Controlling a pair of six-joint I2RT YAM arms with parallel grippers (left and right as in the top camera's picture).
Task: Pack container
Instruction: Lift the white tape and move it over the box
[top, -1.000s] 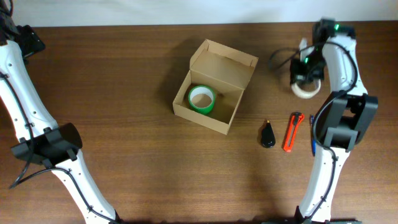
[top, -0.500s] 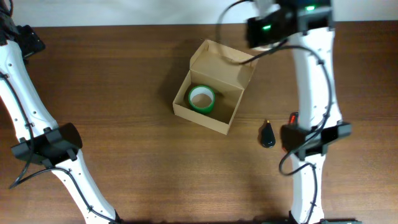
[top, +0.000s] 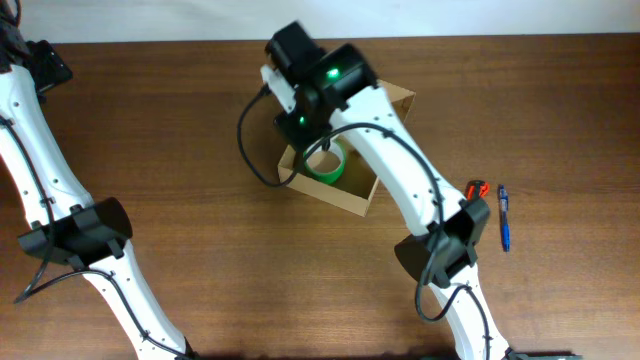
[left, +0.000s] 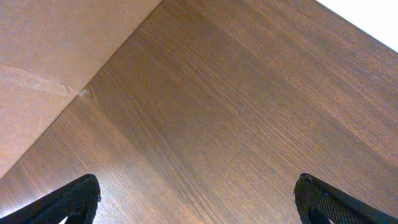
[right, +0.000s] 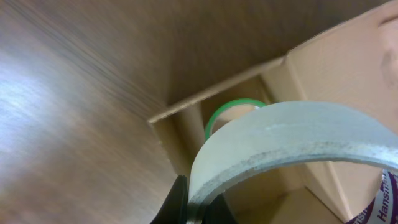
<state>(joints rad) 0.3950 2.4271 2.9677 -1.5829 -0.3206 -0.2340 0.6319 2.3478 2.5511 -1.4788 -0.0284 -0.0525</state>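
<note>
The wooden table (top: 180, 120) carries the container (top: 345, 195) just toward 1 o'clock of its middle, lid flap up at the 1 o'clock side. A green tape roll (top: 332, 170) lies flat inside. The right arm (top: 400, 170) crosses the box from 5 o'clock, hiding much of its interior and flap from overhead. Its elbow covers most of a red box cutter (top: 474, 189) at 3 o'clock of the box, with a blue pen (top: 503, 217) just beside that. The right gripper (right: 198, 208) hangs over the box's 10 o'clock corner, clamped on the wall of a pale tape roll (right: 292, 140). The left arm (top: 40, 160) runs up the 9 o'clock edge. The left gripper (left: 199, 202) hovers over bare wood, fingers wide apart.
</note>
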